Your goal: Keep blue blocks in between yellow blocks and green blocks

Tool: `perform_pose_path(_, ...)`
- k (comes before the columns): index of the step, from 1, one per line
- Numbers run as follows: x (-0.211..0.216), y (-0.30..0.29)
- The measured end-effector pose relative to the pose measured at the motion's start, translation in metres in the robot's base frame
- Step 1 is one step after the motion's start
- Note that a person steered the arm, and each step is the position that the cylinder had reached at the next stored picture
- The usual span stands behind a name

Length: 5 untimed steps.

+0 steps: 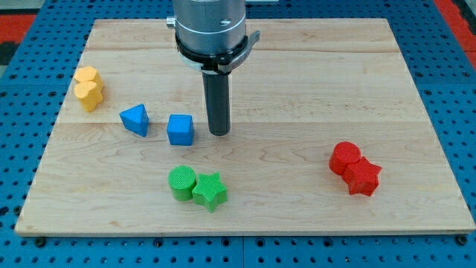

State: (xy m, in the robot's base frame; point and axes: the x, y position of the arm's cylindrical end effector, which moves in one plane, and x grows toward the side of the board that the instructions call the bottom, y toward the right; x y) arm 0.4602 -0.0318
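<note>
Blue cube (180,129) just left of my tip (219,132), apart; no claw in view

Bright, even overhead light, sharp focus throughout. Only short soft shadows, pooled under my tip (219,132) and beneath the blue cube (180,129) just beside it. Faint sheen on the wooden board (312,82) beyond the tip. No blur or visible edge distortion.
</note>
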Motion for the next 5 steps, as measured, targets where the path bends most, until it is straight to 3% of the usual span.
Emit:
perform_pose_path(2, 0.000, -0.009)
perform_pose_path(4, 0.001, -0.099)
perform_pose_path(5, -0.002, -0.113)
